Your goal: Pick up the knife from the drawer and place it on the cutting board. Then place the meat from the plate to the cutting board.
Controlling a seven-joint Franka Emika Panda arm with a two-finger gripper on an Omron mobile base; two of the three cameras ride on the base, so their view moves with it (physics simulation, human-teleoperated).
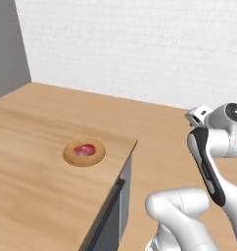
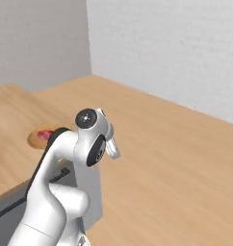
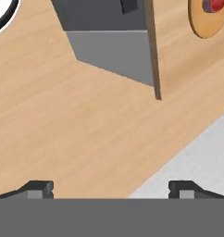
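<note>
On the wooden counter we see the meat on its plate; gripper spread, empty, aimed floorward; we risk clipping the counter's corner when swinging in.

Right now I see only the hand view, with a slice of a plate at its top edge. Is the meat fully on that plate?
Observer: Yes, the meat lies in the middle of the plate, near the counter's corner.
Operator: What is under that counter edge?
Observer: A dark panel with a long black bar handle.
Operator: Where does the arm stand?
Observer: The arm is beside the counter's corner, over the wooden floor.
</note>
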